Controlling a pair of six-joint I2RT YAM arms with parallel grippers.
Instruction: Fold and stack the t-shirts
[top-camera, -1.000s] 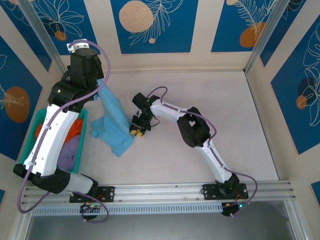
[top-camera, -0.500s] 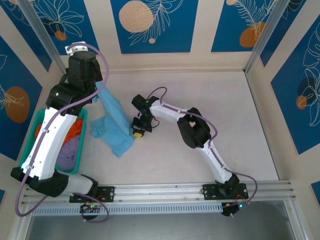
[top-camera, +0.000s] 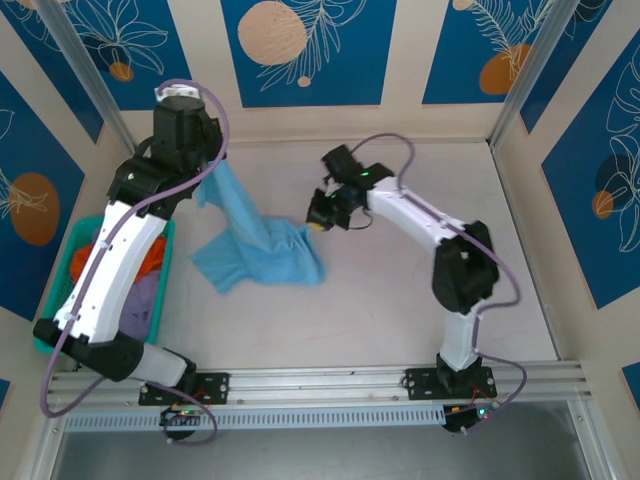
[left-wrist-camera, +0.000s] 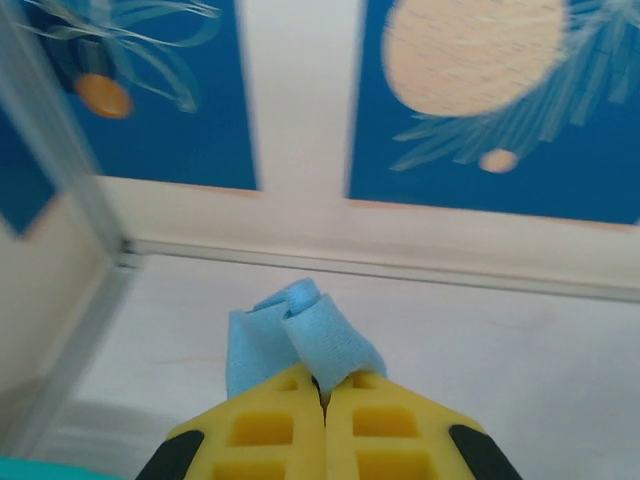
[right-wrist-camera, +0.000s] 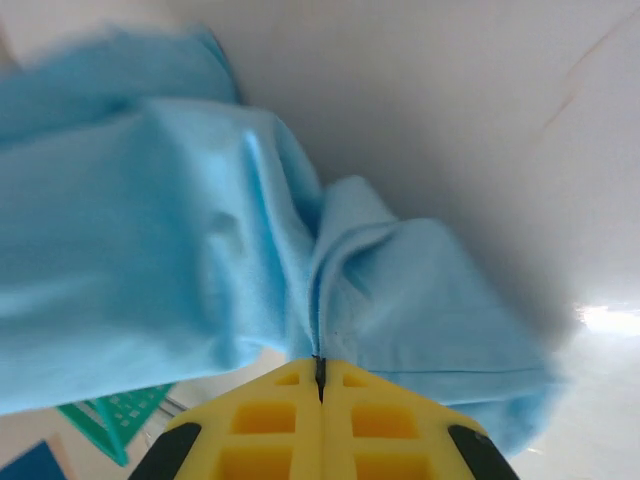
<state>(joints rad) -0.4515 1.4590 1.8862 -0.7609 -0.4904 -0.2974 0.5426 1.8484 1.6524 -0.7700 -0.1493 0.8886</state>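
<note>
Sky-blue t-shirt (top-camera: 262, 255) was strung between both grippers, its middle sagging onto the table (top-camera: 390, 310). The left gripper (left-wrist-camera: 322, 388) was clamped on a bunched corner at back left. The right gripper (right-wrist-camera: 320, 368) was pinched on an edge mid-table. Teal basket (top-camera: 166, 262) sat far left.

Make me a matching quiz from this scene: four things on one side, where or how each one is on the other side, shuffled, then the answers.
Things
1. left gripper
2. right gripper
3. blue t-shirt
4. teal basket

Descriptions
A. at the left edge of the table
B. shut on the shirt's right end, mid-table
C. stretched between both grippers, partly lying on the table
D. shut on a shirt corner, lifted at the back left

Pairs: 1-D, 2-B, 3-C, 4-A
</note>
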